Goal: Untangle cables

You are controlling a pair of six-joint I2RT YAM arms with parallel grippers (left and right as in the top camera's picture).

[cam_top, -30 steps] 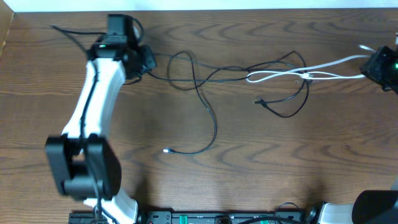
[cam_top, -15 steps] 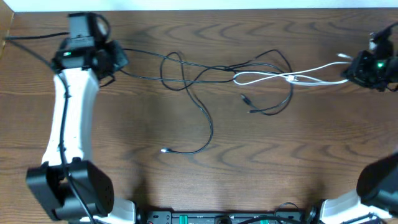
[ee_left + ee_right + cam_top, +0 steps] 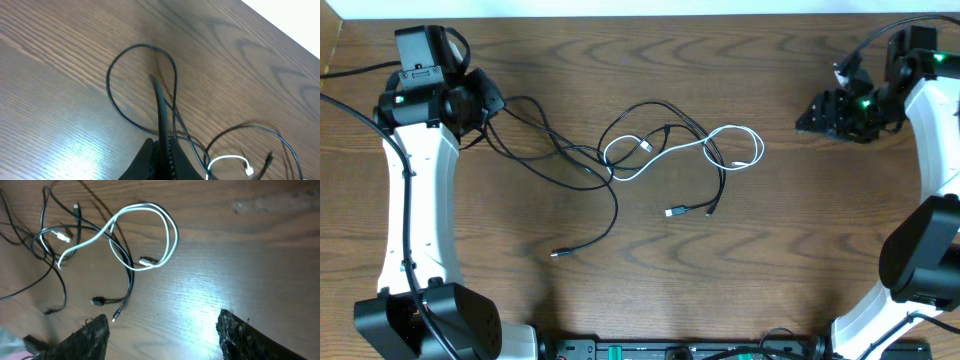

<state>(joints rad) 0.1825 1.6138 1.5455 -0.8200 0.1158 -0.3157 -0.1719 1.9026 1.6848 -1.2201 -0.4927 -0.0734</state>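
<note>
The cables lie tangled at the table's middle: a white cable (image 3: pixel 680 152) looped among black cables (image 3: pixel 665 105). One black cable (image 3: pixel 616 205) runs left from the tangle into my left gripper (image 3: pixel 488 100), which is shut on it at the far left. From the left wrist, this black cable (image 3: pixel 159 100) rises from between the closed fingers (image 3: pixel 161 147), and a cable loop lies beyond. My right gripper (image 3: pixel 808 118) hovers at the far right, open and empty, apart from the tangle. In the right wrist view its gripper (image 3: pixel 165 337) stands wide open above bare wood, the white cable (image 3: pixel 170 225) lying ahead.
Loose black plug ends (image 3: pixel 672 212) lie just below the tangle, and another end (image 3: pixel 555 253) lies lower left. The table's far edge (image 3: pixel 640 14) runs behind both arms. Thick robot wires (image 3: pixel 350 70) trail off the left arm.
My right gripper opened and let go of the white cable, which sprang back into a loop at the centre. The left arm moved left with the black cable, dragging the tangle leftward.
</note>
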